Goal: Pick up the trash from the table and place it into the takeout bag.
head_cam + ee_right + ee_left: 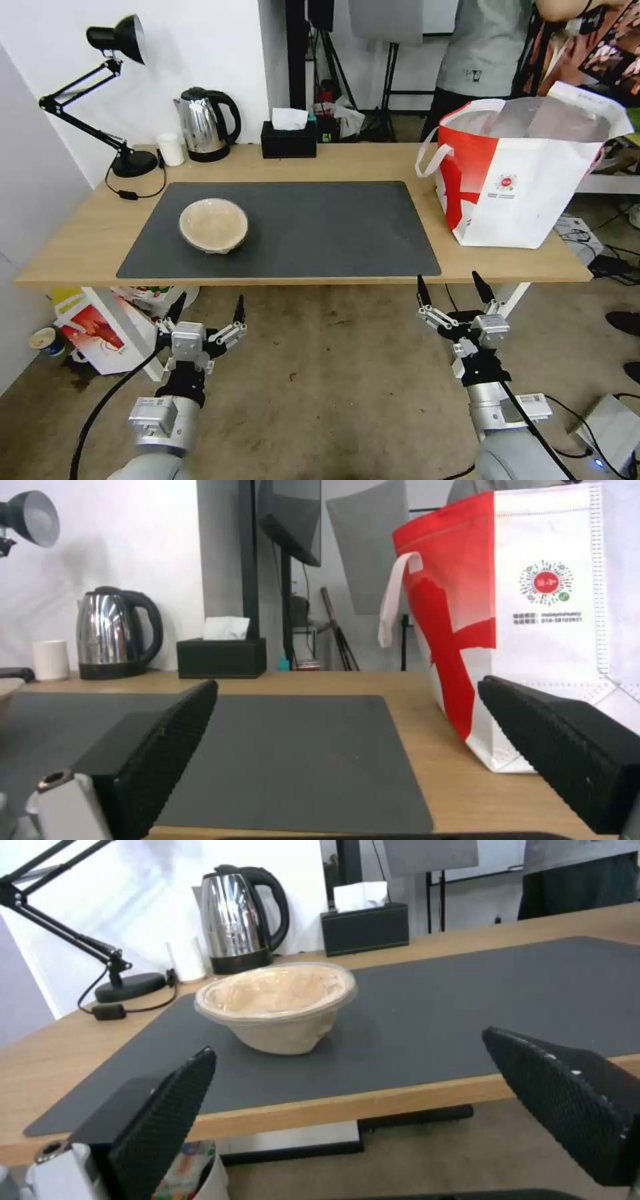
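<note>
A shallow beige bowl [214, 225] [278, 1005] sits upright on the left part of the dark grey mat [313, 227] on the light-wood table [87, 240]. The boxy white takeout bag [527, 173] [533, 625] with a red side panel stands open at the table's right end. My left gripper [206, 310] [347, 1100] is open short of the table's front edge and above table height, in front of the bowl. My right gripper [455, 289] [347, 740] is open too, short of the front edge and above table height, in front of the mat's right corner and left of the bag.
Along the back edge stand a black desk lamp [123, 100], a white cup [171, 149], a steel kettle [207, 125] and a black tissue box [288, 137]. A smaller red-and-white bag [103, 327] sits on the floor under the left end. A person stands behind the bag.
</note>
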Controlling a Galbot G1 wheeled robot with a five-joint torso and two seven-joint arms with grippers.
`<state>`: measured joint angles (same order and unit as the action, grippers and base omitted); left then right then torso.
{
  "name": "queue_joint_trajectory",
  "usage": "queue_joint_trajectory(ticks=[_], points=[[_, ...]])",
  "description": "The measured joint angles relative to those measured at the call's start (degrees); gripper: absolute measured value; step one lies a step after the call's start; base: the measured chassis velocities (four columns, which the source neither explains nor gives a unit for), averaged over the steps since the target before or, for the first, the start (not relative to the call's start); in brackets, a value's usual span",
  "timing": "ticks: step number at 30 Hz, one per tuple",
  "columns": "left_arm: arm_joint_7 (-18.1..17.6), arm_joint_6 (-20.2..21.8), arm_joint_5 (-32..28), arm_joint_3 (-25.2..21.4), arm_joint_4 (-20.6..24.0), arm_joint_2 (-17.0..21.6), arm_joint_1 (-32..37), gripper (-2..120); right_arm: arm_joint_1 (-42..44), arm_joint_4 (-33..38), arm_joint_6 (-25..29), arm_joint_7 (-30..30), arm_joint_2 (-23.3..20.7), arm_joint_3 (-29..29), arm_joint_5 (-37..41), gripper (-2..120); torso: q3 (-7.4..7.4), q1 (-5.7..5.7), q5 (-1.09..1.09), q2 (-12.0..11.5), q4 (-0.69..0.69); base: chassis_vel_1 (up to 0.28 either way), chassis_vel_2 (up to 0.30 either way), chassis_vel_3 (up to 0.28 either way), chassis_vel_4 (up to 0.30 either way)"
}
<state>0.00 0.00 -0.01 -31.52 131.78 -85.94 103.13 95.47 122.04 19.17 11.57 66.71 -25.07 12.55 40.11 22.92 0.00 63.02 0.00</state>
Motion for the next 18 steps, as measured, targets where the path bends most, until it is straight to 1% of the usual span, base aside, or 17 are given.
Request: queue_joint_trajectory(ticks=[18], points=[[0.0,0.0,0.0,0.0,0.0,0.0,0.0,100,1.5,-2.0,3.4,0.9,3.0,-0.5,-1.6,100,0.0,-0.01,0.0,0.0,0.0,0.0,0.0,0.0,0.0]])
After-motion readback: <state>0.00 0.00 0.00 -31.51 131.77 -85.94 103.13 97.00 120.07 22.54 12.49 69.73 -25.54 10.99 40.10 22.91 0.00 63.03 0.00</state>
